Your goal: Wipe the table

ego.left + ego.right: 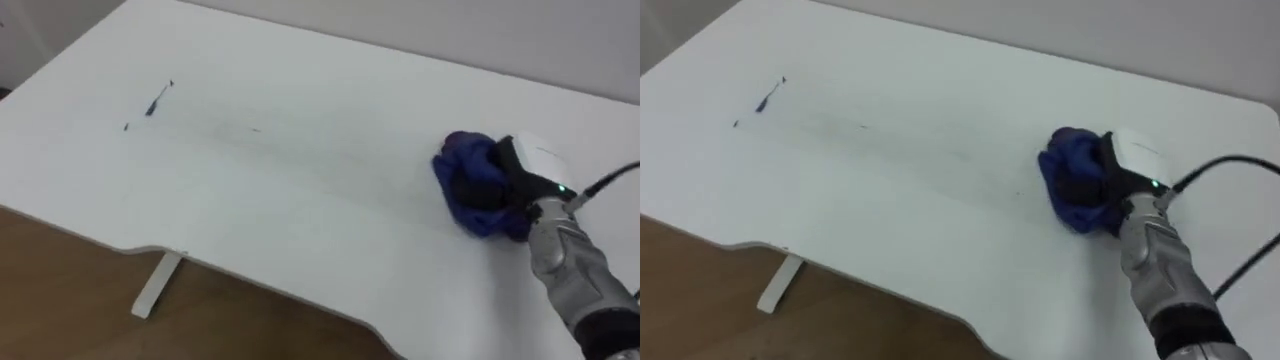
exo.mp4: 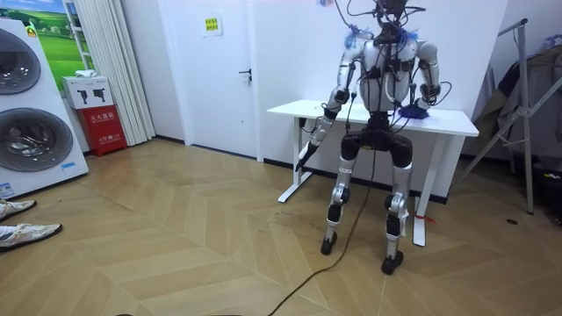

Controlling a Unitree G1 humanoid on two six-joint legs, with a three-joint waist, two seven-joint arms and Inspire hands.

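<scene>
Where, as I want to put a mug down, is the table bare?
The wide middle of the table, between the dark marks at its left and the cloth, is bare, as is the near edge. It is crowded only at the right, where the right hand grips the cloth.

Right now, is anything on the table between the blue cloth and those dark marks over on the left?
Nothing visible does. The right robot hand grips the blue cloth on the right part of the table, the dark marks lie far to the left, and bare white tabletop stretches between them.
</scene>
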